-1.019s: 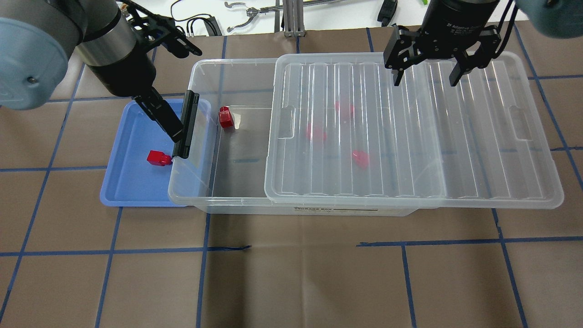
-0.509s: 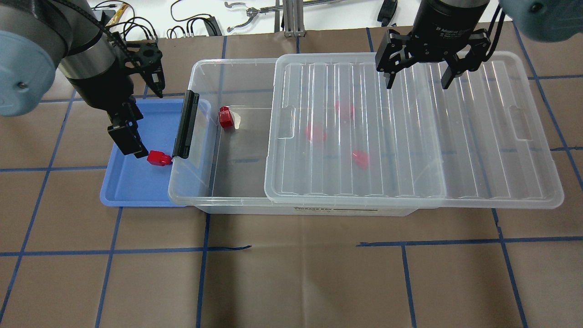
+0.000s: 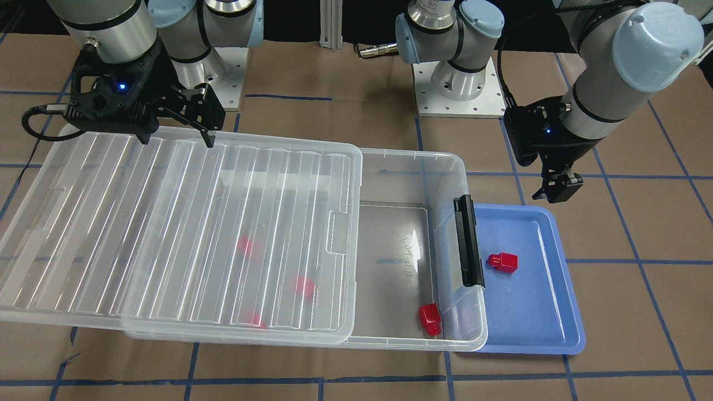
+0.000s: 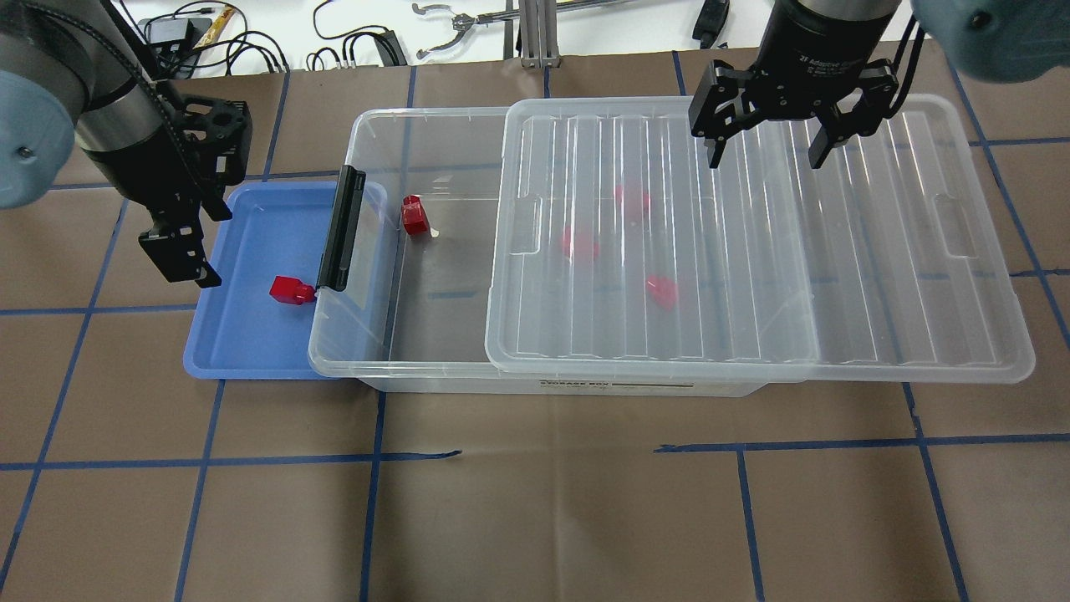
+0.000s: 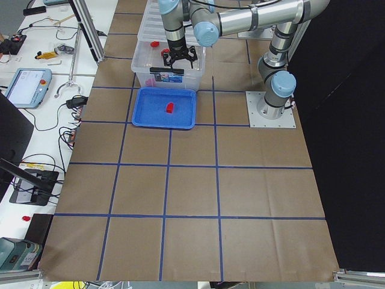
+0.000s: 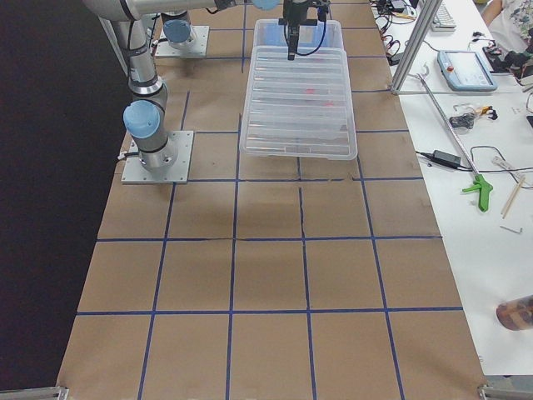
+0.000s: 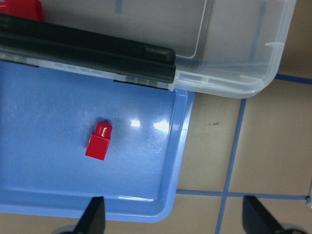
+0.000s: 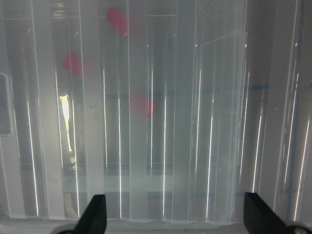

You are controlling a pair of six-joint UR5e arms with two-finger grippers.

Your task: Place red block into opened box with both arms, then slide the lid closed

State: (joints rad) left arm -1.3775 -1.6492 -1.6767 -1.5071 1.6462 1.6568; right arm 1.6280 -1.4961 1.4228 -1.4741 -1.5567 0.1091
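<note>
Left gripper (image 7: 174, 222), wide open, hovering over tray (image 4: 251, 353) edge for red block (image 4: 290, 289) pickup; right gripper (image 4: 766, 152), also wide, waiting above lid (image 4: 836, 293).

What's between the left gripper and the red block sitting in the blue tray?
Only the blue tray itself, its rim and bare floor. The left wrist view shows nothing else from the left gripper up to the red block.
</note>
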